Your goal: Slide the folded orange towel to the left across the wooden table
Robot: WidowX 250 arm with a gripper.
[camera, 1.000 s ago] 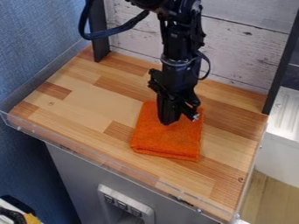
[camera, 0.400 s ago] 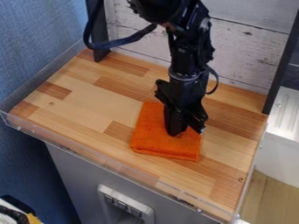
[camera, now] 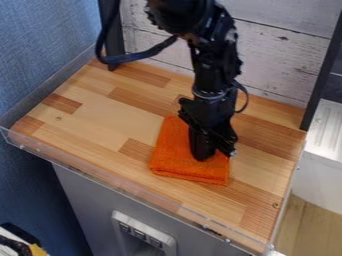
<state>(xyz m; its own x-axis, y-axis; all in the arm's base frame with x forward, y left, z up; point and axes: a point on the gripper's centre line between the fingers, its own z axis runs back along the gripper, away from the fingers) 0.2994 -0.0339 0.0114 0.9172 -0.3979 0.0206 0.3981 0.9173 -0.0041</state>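
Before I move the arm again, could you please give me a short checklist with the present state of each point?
1. Hand above or on the orange cloth, not off to one side: ok.
2. Cloth lying fairly flat on the wooden surface: ok.
3. Cloth set back from the clear front lip: ok, bare wood lies between them.
4. Whole cloth in sight: not ok, the hand and arm hide its upper right part.
5. Thick cable away from the cloth: ok, it loops near the dark post at the back left.
6. Cloth held by the hand: cannot tell.
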